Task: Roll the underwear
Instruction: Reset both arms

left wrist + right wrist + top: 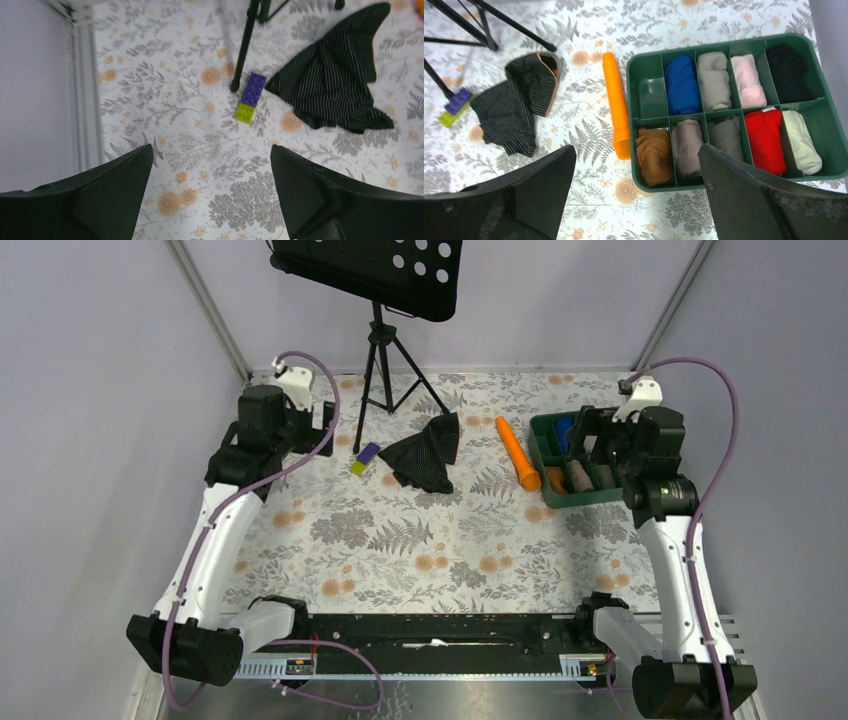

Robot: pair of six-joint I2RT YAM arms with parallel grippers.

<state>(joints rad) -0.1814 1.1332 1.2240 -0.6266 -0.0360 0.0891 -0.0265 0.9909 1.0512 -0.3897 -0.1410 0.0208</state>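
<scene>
**Underwear on table, left of green tray; both grippers open and empty**

1. The underwear lies crumpled on the table. It is between the purple-and-lime block and the orange cylinder. Black striped cloth shows; its edges are in sight.
2. The tray has 10 compartments in 2 rows, and 9 hold bundled cloth. The contents of the 10th, behind the brown cloth, are unclear.
3. In the top view the right arm covers part of the tray.
4. The orange cylinder lies on the table just beside the tray, on its left wall.
5. The black striped underwear lies crumpled, well left of the tray, beyond the cylinder.
6. A purple-and-lime block lies farther from the tray than the garment, at a tripod foot.
7. The left gripper has its fingers spread wide, nothing between them, well apart from the tray.
8. The right gripper is likewise spread and empty, above the tray.
</scene>
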